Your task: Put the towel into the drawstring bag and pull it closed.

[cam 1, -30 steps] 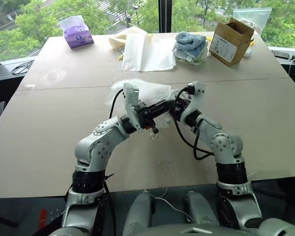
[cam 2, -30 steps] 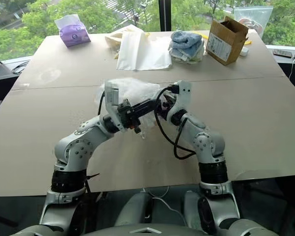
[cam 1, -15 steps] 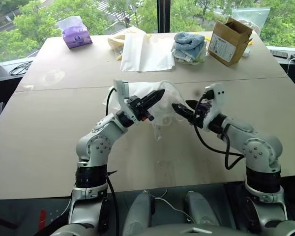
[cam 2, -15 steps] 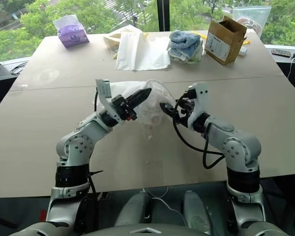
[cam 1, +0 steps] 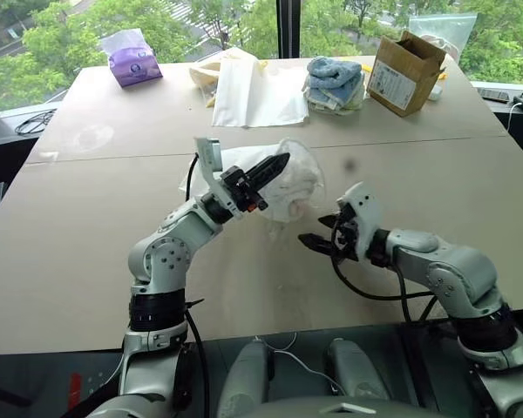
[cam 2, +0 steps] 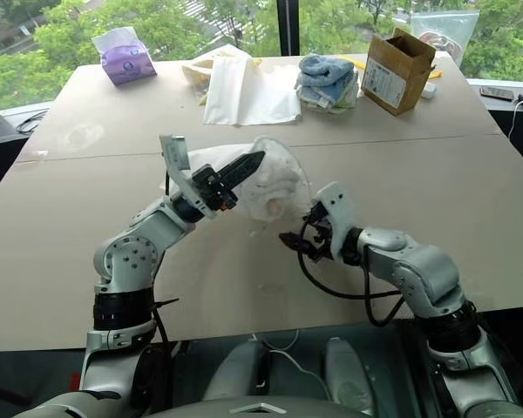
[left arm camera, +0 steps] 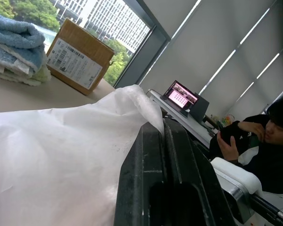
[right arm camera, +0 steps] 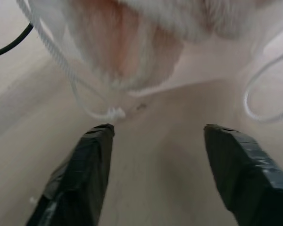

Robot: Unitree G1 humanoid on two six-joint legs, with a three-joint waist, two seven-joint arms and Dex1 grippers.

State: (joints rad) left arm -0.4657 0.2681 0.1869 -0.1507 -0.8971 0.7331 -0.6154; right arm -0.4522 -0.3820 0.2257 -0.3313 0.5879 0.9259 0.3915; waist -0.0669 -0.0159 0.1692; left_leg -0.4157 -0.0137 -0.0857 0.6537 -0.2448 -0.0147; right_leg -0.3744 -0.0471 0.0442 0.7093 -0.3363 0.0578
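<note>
The left gripper (cam 1: 279, 162) has its black fingers pressed together on a fold of the thin, white, slightly translucent drawstring bag (cam 1: 301, 165), holding it up at frame centre, likely so the mouth stays reachable. The right gripper (cam 1: 312, 241), lower right of centre, has its fingers spread and empty, just beside the dangling white cord (right arm camera: 68, 75). The cream, fluffy terry towel (cam 2: 275, 187) bulges inside the bag above the tan table (cam 1: 87, 252).
</note>
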